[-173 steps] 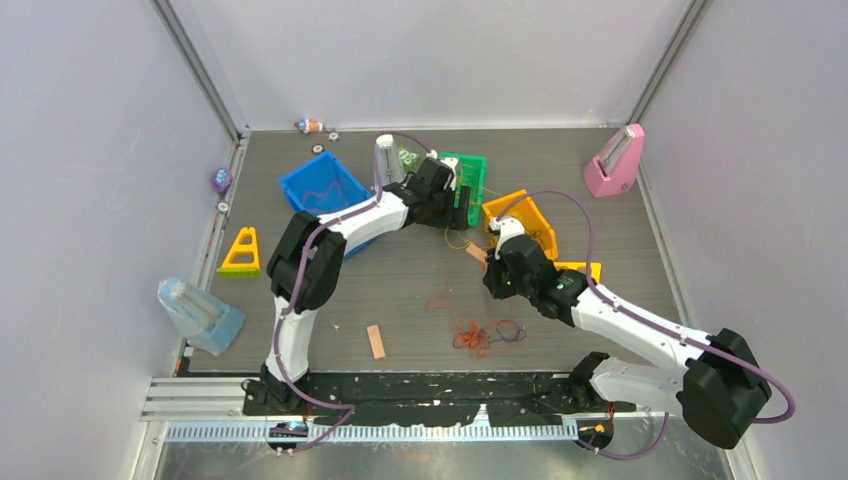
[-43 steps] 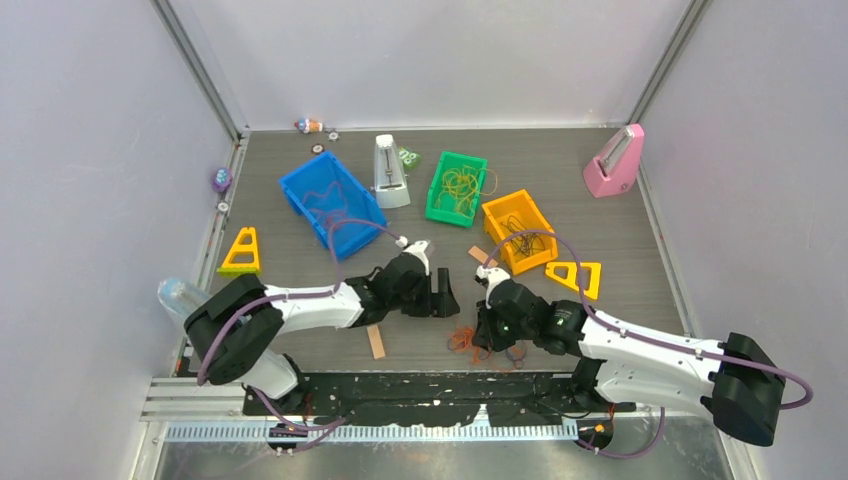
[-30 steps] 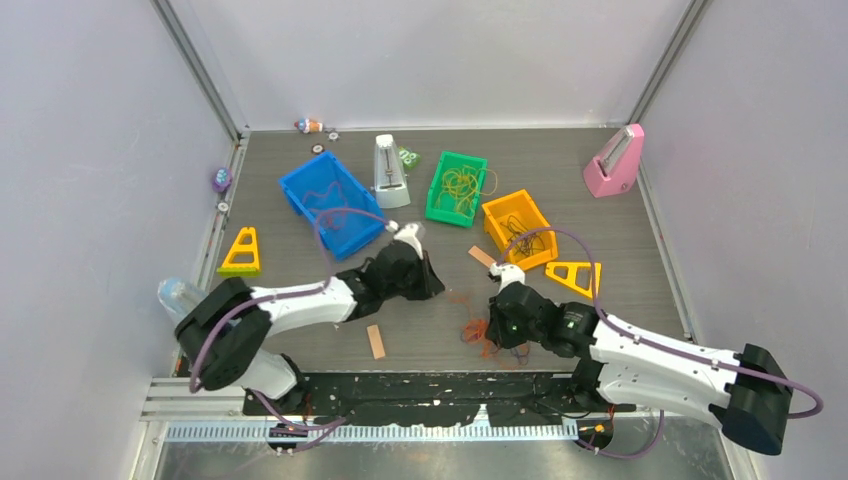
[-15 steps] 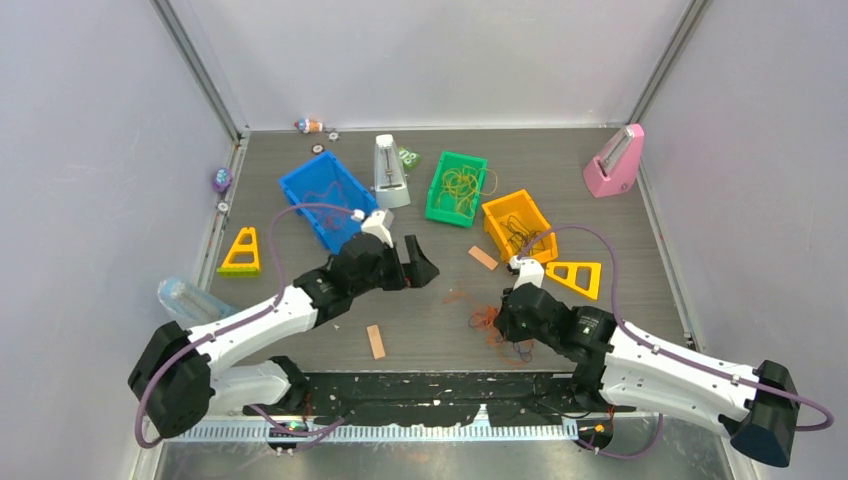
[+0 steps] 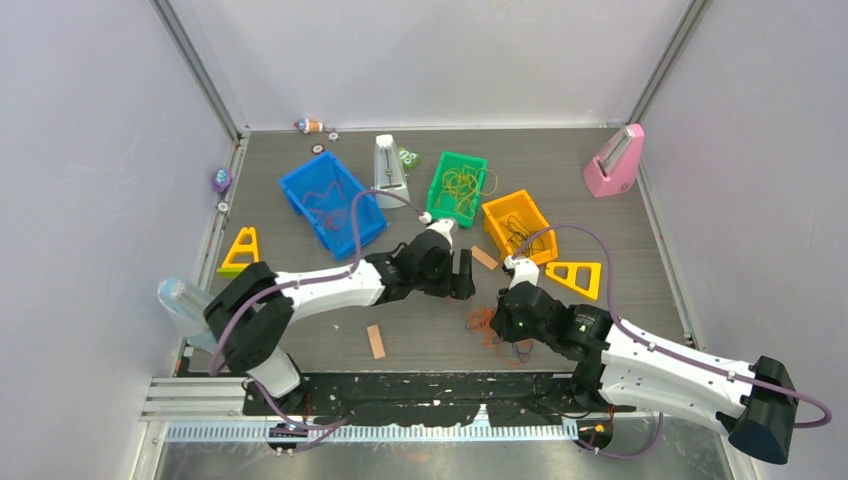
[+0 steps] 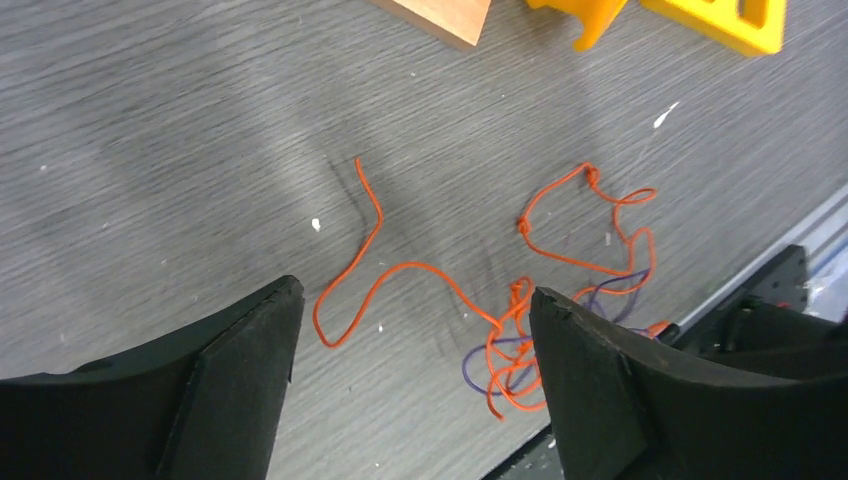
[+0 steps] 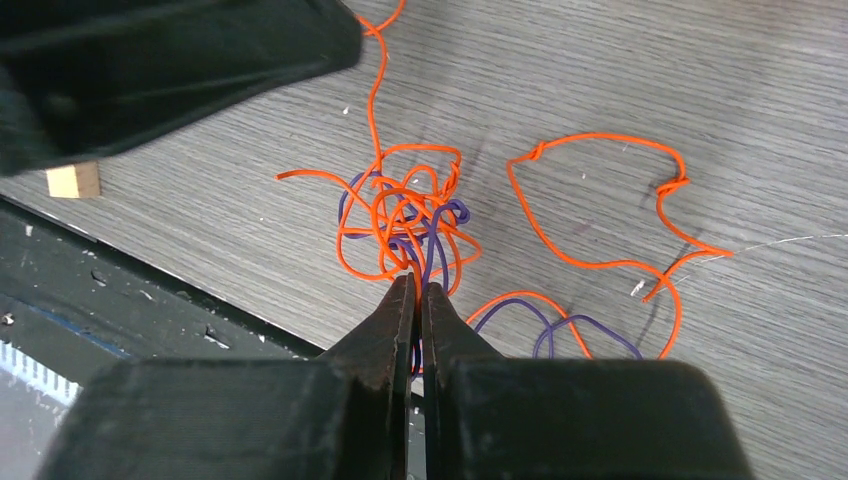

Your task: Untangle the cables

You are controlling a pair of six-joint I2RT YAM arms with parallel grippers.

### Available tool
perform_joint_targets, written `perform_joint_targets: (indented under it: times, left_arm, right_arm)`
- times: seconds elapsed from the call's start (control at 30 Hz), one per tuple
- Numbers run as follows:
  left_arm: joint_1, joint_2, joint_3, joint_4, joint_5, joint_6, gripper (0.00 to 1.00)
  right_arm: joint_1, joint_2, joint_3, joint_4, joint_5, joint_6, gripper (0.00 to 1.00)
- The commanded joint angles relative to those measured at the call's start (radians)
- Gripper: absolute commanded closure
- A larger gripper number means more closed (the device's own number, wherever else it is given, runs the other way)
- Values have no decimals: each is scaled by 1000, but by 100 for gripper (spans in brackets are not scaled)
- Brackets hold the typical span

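tan strip (image 5: 375, 341): flat on bench (image 5: 420, 325), well to the near-left of orange bin (image 5: 494, 213)
right gripper (image 7: 418, 285): fingers pressed together, pinching orange and purple strands at the near edge of the cables
cables (image 7: 405, 215): loose orange + purple tangle lying on bench, on the near side of orange bin and well apart from it
loose orange strand (image 6: 370, 270): runs out of the tangle across bare bench, towards the orange bin side
left gripper (image 6: 412, 300): spread wide, nothing between the fingers, hanging above the loose orange strand, near-left of orange bin
second tan strip (image 5: 484, 257): just near-left of orange bin
yellow triangle frame (image 5: 574, 277): just near-right of orange bin
dark strands (image 5: 512, 228): inside orange bin
green bin (image 5: 437, 190): far-left of orange bin, close by
yellow strands (image 5: 460, 185): inside green bin
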State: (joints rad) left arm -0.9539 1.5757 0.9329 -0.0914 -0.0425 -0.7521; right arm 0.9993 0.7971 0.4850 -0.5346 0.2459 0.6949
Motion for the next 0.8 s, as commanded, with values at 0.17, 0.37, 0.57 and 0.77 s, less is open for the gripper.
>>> perform_joint_targets:
  times: [0.17,0.37,0.57,0.77]
  left_arm:
    - [-11,137,65,-44,138,74,20]
    - [-15,129,-13,75,171,43,71]
    - [9,62,-64,109,112,44,100]
    - [129,-128,-198,97,131,65,100]
  right_arm:
    - [1,-19,53,42,4,-17,95]
    - [1,-2,51,44,0,-17,95]
    - [1,-11,43,35,4,-12,95]
    - [1,-49,25,-24,64,22,91]
